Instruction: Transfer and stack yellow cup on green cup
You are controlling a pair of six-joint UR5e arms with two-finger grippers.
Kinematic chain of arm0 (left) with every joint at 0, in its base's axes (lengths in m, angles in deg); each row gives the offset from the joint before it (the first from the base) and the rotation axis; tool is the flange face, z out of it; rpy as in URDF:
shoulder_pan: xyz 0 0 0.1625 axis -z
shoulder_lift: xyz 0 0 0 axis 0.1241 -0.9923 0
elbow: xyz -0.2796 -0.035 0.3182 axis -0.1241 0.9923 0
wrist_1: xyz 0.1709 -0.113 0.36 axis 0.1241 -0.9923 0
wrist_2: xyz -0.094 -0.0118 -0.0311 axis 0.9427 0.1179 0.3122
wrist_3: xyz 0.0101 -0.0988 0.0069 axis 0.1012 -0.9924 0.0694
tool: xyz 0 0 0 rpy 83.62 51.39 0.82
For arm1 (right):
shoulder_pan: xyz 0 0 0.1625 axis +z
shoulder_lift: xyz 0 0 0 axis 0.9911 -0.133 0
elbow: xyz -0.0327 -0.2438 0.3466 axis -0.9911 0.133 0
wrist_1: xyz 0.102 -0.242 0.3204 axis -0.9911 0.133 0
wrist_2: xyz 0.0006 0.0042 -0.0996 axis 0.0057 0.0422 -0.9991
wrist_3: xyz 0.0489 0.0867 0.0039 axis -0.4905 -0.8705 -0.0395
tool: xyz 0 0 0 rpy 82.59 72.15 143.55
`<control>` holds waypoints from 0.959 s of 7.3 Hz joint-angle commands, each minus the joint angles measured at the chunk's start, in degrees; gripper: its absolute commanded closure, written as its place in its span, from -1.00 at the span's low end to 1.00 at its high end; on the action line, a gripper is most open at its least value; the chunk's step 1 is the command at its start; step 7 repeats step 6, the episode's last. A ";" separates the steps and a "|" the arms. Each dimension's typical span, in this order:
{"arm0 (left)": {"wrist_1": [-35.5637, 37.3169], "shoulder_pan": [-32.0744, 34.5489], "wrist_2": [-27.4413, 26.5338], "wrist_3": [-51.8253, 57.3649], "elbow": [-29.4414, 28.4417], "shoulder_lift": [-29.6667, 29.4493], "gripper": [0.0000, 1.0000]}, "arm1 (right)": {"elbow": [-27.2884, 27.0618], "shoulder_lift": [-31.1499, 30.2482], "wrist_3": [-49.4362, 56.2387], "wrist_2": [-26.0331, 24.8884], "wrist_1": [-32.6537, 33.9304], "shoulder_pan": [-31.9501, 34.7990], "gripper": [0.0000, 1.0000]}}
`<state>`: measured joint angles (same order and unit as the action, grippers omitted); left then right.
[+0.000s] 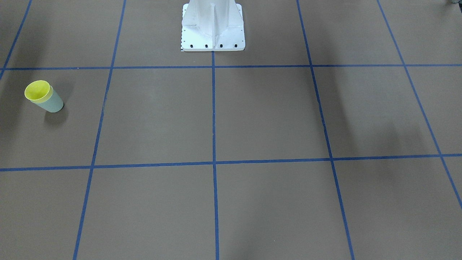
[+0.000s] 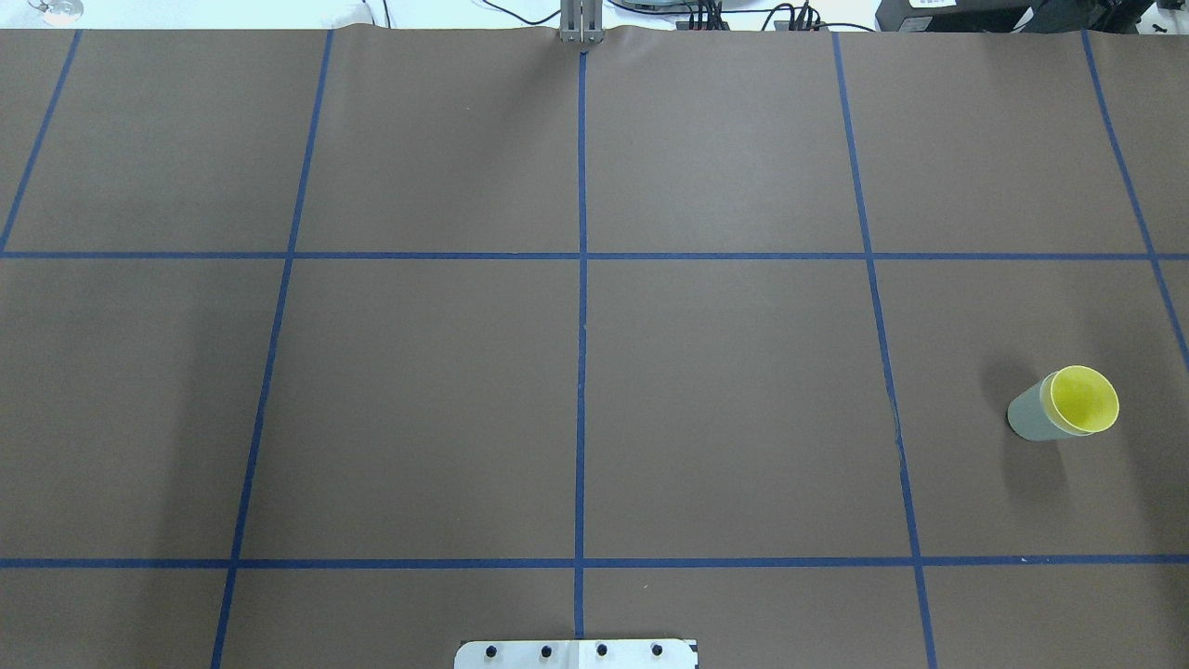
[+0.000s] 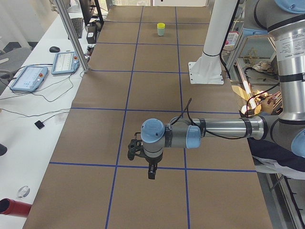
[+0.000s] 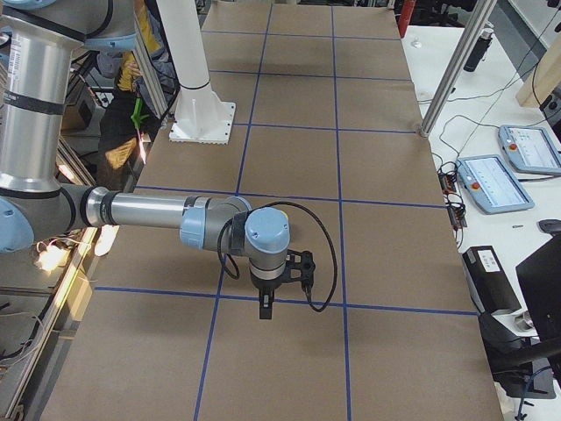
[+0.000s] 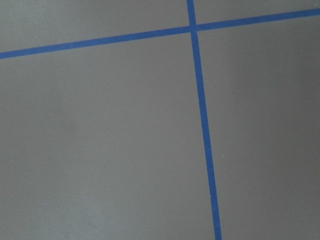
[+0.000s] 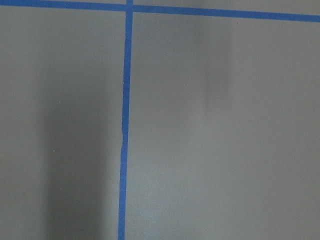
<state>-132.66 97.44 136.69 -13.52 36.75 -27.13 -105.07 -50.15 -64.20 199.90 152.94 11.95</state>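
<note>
The yellow cup (image 1: 37, 90) sits nested inside the green cup (image 1: 53, 103), upright on the brown table on my right side. Both also show in the overhead view, the yellow cup (image 2: 1083, 400) in the green cup (image 2: 1026, 415), and small at the far end in the exterior left view (image 3: 161, 29). My left gripper (image 3: 151, 174) hangs above the table near a tape crossing, far from the cups. My right gripper (image 4: 266, 309) hangs above the table too. Each shows only in a side view, so I cannot tell whether it is open or shut. Both wrist views show only table and tape.
The white robot pedestal (image 1: 213, 29) stands at the table's middle on the robot's side. Blue tape lines (image 2: 581, 279) divide the brown table into squares. Metal posts (image 3: 71, 36) and teach pendants (image 4: 493, 182) stand at the operators' side, off the mat.
</note>
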 commanded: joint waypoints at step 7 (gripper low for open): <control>-0.21 -0.05 -0.05 0.17 -1.00 0.91 -1.00 | 0.17 0.19 -0.12 0.02 -2.46 -0.09 -1.00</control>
